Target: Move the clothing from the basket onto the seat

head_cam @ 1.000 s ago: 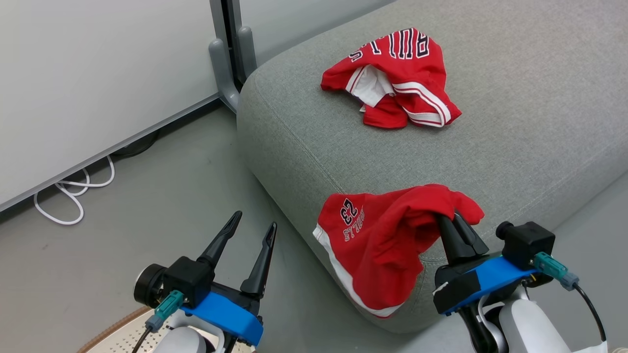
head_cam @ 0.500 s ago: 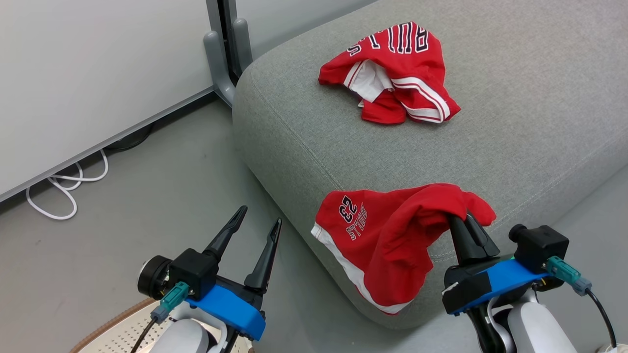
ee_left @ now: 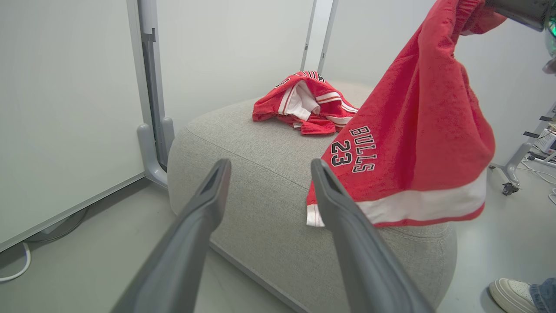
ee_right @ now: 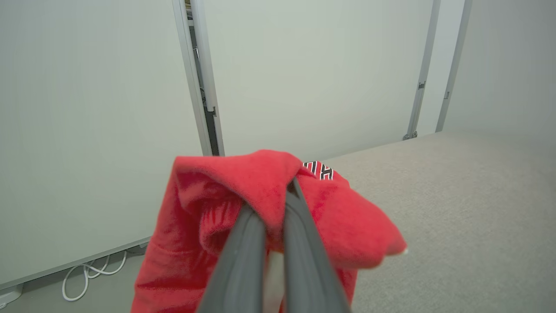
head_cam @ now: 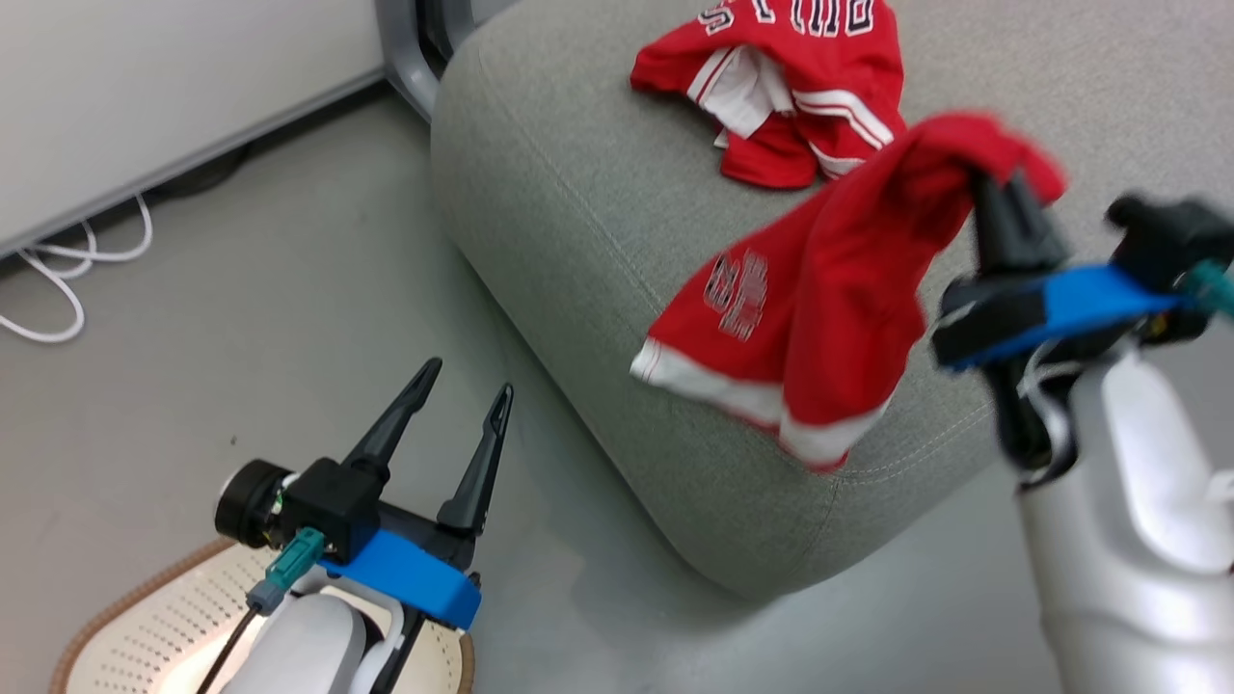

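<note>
My right gripper (head_cam: pixel 1003 183) is shut on a red jersey garment (head_cam: pixel 829 318) marked BULLS 23, which hangs in the air over the front corner of the grey seat (head_cam: pixel 578 222). The held garment (ee_left: pixel 412 130) also shows in the left wrist view, and its bunched top (ee_right: pixel 260 182) is pinched between the fingers in the right wrist view. A second red garment (head_cam: pixel 800 87) lies crumpled on the seat farther back. My left gripper (head_cam: pixel 463 381) is open and empty over the floor, above the cream basket (head_cam: pixel 135 627) with its brown rim.
A white cable (head_cam: pixel 58 289) lies on the grey floor by the wall panel. A grey panel foot (head_cam: pixel 405 67) stands beside the seat's corner. A person's white shoe (ee_left: pixel 512 295) rests on the floor at the right of the seat.
My right gripper has lifted the BULLS 23 garment off the seat's front edge, up and farther over the seat. The head camera has tilted down, showing more of the basket.
</note>
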Robot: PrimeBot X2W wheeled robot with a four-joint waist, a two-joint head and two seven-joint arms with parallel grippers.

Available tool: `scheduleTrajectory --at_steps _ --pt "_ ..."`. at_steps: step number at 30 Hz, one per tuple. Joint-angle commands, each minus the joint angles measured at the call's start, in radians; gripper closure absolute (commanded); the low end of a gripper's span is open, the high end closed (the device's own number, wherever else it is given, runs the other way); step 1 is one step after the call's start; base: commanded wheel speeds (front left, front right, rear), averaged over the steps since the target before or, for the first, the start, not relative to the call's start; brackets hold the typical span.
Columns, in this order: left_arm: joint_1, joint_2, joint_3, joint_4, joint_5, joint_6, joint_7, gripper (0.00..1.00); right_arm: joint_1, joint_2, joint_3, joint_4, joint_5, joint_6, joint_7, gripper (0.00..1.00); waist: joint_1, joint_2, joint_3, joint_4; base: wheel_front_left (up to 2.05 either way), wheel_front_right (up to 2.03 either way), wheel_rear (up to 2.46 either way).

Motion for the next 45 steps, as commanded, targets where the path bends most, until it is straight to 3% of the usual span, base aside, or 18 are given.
scheduleTrajectory --at_steps 1,5,9,17,20,34,43,44,45 --pt "-0.027 0.007 0.003 -0.008 0.006 0.001 -0.005 0.00 -0.034 -0.002 -0.017 0.008 -0.016 0.000 0.002 1.00 -0.0001 0.0000 0.051 0.013 0.00 0.00 0.00" --pt "-0.054 0.031 -0.005 -0.044 0.024 0.001 0.011 0.00 -0.187 -0.001 -0.132 0.044 -0.072 0.000 0.029 1.00 -0.0001 0.0000 0.130 0.041 0.00 0.00 0.00" --pt "-0.088 0.058 -0.016 -0.097 0.041 0.001 0.034 0.00 -0.328 -0.009 -0.238 0.078 -0.020 0.000 0.075 1.00 -0.0001 0.0000 0.208 0.070 0.00 0.00 0.00" --pt "-0.130 0.110 0.016 -0.240 0.069 0.033 0.067 0.00 -0.568 -0.150 -0.419 0.149 -0.121 0.000 0.079 1.00 -0.0001 0.0000 0.354 0.117 0.00 0.00 0.00" --pt "-0.146 0.124 0.024 -0.285 0.075 0.043 0.083 0.00 -0.631 -0.170 -0.468 0.190 -0.173 0.000 0.068 1.00 -0.0001 0.0000 0.402 0.137 0.00 0.00 0.00" --pt "-0.196 0.122 0.010 -0.340 0.091 0.055 0.085 0.00 -0.629 -0.176 -0.610 0.473 -0.351 0.000 -0.004 1.00 -0.0001 0.0000 0.500 0.209 0.00 0.00 0.00" --pt "-0.210 0.114 0.005 -0.319 0.085 0.058 0.064 0.00 -0.644 -0.171 -0.651 0.567 -0.442 0.000 -0.038 1.00 -0.0001 0.0000 0.496 0.225 0.00 0.00 0.00" --pt "-0.211 0.114 0.004 -0.316 0.085 0.058 0.063 0.00 -0.647 -0.170 -0.655 0.574 -0.449 0.000 -0.042 0.96 -0.0001 0.0000 0.494 0.226 0.00 0.00 0.00" --pt "-0.212 0.113 0.004 -0.312 0.083 0.058 0.061 0.00 -0.651 -0.168 -0.657 0.578 -0.456 0.000 -0.048 0.62 -0.0001 0.0000 0.492 0.228 0.00 0.00 0.00"
